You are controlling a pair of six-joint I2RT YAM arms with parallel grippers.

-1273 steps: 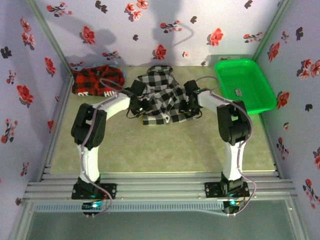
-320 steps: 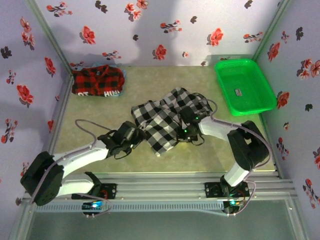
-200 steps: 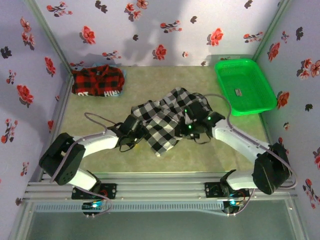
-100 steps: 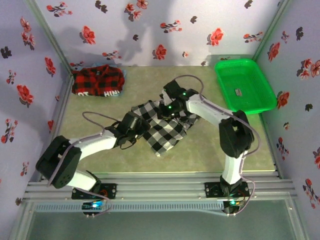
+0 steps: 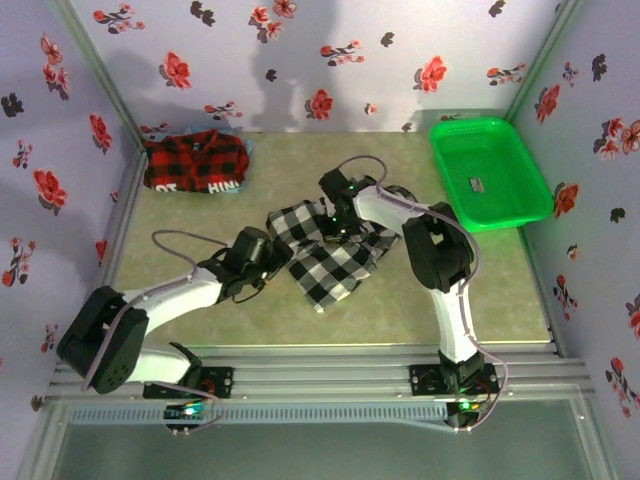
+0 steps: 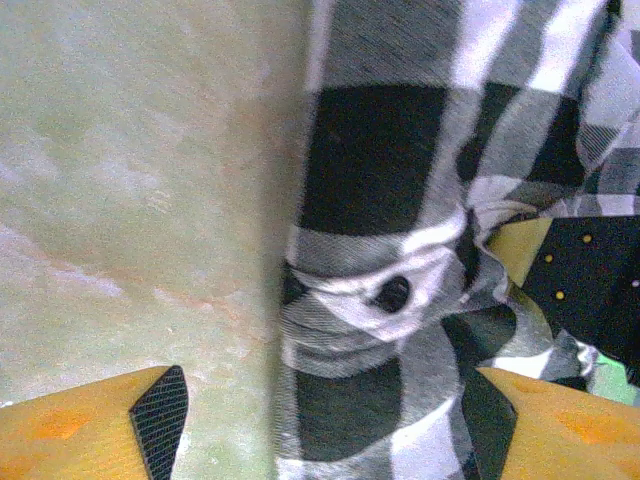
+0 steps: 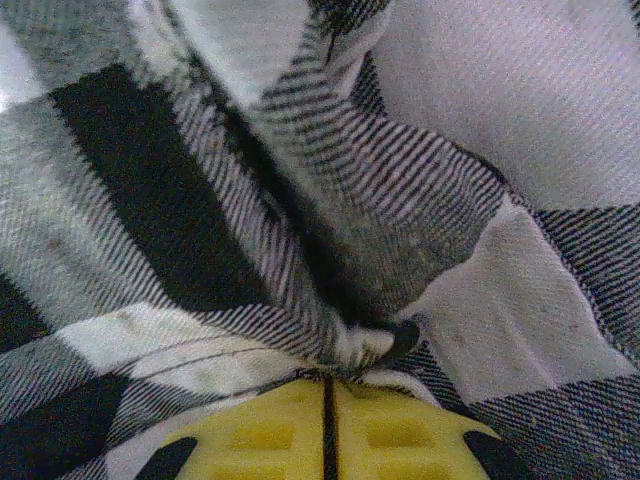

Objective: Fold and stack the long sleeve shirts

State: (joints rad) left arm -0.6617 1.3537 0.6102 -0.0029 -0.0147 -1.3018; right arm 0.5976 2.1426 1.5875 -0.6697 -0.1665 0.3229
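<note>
A lab's robot test cell: flower-papered panel walls [image 5: 300, 50] box in a small greenish tabletop [image 5: 380, 300], aluminium rails [image 5: 320, 372] run along its near edge, and two white-and-black arms [image 5: 172, 296] are bolted to them.

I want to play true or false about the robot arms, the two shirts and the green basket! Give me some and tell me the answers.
1. The green basket has a shirt in it. False: no shirt lies in it.
2. The right gripper is pinching the checked shirt. True.
3. The left gripper is squeezed shut. False: its jaws stand wide open at the checked shirt's edge.
4. The red plaid shirt sits on top of the checked shirt. False: it lies apart, by the far left corner.
5. Both grippers are at the checked shirt. True.
</note>
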